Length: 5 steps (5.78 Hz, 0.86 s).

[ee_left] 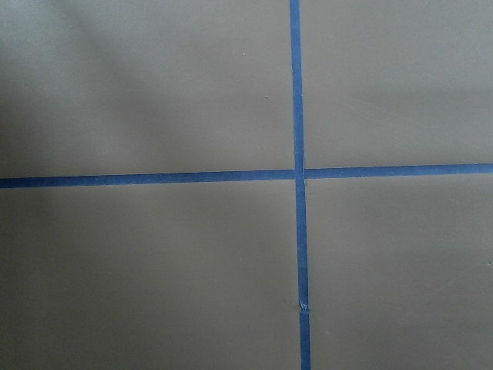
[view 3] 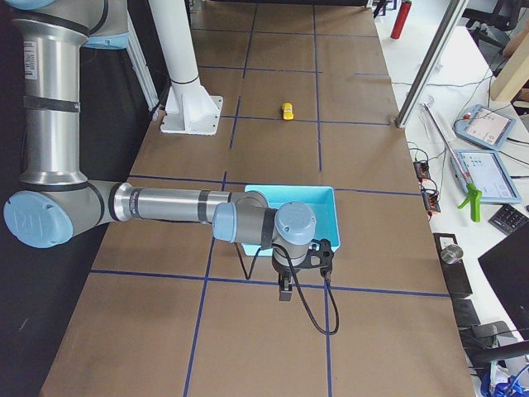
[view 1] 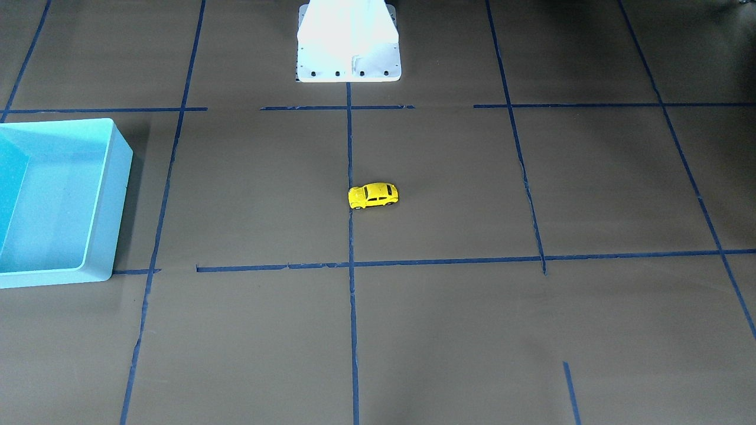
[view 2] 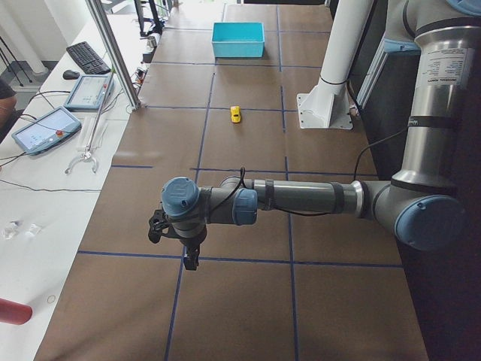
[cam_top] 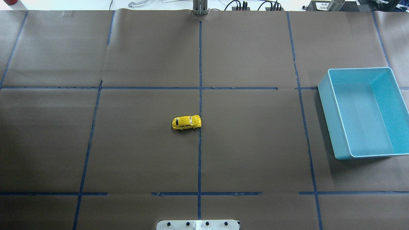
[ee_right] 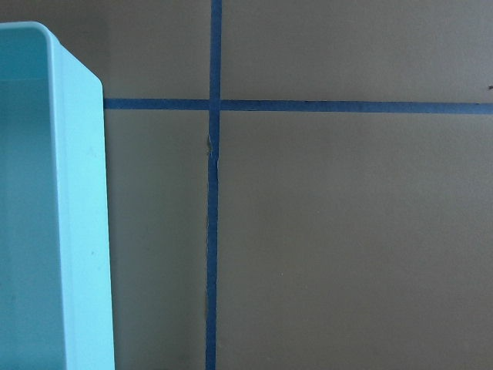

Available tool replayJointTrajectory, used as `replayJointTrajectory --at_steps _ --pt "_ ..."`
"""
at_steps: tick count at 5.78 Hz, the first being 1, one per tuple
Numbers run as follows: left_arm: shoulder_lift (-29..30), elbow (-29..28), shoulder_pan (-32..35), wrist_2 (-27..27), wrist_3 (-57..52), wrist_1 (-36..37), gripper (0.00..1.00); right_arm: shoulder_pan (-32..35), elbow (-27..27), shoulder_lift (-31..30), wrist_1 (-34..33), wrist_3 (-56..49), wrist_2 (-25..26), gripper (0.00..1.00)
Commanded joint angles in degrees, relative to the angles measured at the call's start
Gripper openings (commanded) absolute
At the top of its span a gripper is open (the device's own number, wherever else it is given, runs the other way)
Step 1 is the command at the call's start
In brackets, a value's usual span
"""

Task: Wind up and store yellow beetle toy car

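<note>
The yellow beetle toy car (view 1: pixel 373 195) stands alone on its wheels at the middle of the brown table, beside the centre tape line (cam_top: pixel 187 122). It is small and far off in both side views (view 2: pixel 236 113) (view 3: pixel 288 111). My left gripper (view 2: pixel 180 252) hangs over the table's left end, far from the car; I cannot tell if it is open or shut. My right gripper (view 3: pixel 289 285) hangs just beyond the light blue bin (view 3: pixel 326 198), and its state cannot be told either. Neither wrist view shows any fingers.
The light blue bin (cam_top: pixel 329 121) is empty at the table's right side (view 1: pixel 121 195); its wall fills the left of the right wrist view (ee_right: pixel 77 231). The white robot base (view 1: pixel 348 53) stands at the near edge. Blue tape lines (ee_left: pixel 297 173) cross the brown paper.
</note>
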<state>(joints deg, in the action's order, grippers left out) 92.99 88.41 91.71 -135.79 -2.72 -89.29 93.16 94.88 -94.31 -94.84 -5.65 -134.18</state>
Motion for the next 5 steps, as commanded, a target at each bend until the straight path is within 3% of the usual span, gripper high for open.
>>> replayJointTrajectory --at_steps 1,5 --pt "0.09 0.18 -0.04 0.00 0.00 -0.18 1.00 0.00 -0.05 0.00 0.00 -0.06 -0.03 1.00" --pt "0.09 -0.35 -0.04 0.00 0.44 -0.71 1.00 0.00 -0.05 -0.09 0.09 0.03 0.06 1.00"
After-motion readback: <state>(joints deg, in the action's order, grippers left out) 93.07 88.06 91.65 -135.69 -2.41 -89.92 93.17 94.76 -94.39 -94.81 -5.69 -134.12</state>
